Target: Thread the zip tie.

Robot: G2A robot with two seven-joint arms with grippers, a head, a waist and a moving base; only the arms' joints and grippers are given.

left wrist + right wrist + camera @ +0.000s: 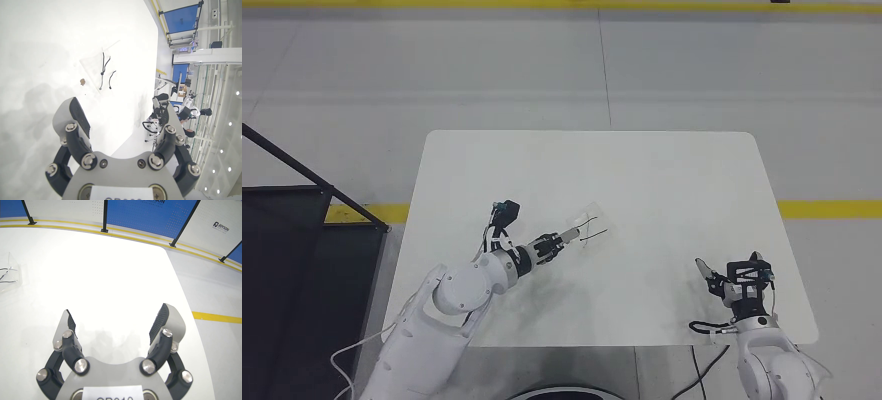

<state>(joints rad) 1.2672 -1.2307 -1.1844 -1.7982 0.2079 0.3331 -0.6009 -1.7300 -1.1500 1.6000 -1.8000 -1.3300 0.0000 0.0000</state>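
Thin black zip ties [103,62] lie on a small clear tray [88,65] near the middle of the white table [672,190]. One short tie [111,77] lies apart from the longer ones. My left gripper [121,104] is open and empty, just short of the tray's near end, where the top view shows the left gripper [560,240] beside the zip ties [592,225]. My right gripper [115,308] is open and empty over the table's front right part, far from the clear tray [16,275]. The top view has the right gripper [732,268] there.
A small brown speck [82,81] lies on the table beside the tray. The table's right edge [181,285] runs close to my right gripper. Dark barrier panels [292,260] stand off the table's left side.
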